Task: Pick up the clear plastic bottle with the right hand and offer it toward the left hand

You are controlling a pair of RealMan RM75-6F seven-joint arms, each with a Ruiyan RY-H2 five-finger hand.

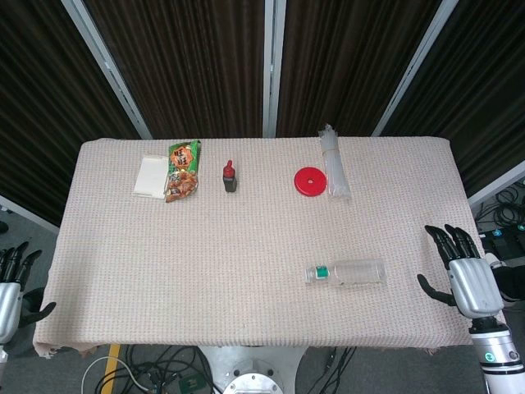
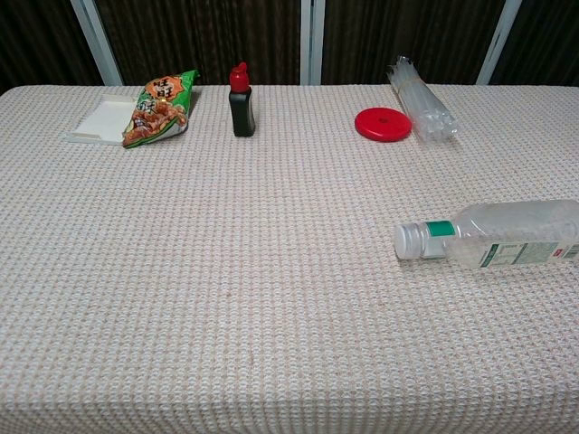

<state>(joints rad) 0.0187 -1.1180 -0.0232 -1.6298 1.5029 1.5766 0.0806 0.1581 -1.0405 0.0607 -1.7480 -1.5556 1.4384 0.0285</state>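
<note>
The clear plastic bottle [image 1: 346, 272] [image 2: 493, 234] lies on its side on the right half of the table, its white cap and green neck band pointing left. My right hand [image 1: 459, 269] hovers off the table's right edge, about a hand's width right of the bottle's base, fingers spread and holding nothing. My left hand [image 1: 11, 283] hangs off the left edge near the front corner, fingers apart and empty. Neither hand shows in the chest view.
Along the table's far side lie a white flat box [image 1: 152, 176], a green snack bag [image 1: 183, 170], a small dark bottle with a red cap [image 1: 230, 177], a red disc [image 1: 311, 181] and a bundle of clear straws [image 1: 335, 164]. A woven cloth [image 1: 205, 271] covers the table.
</note>
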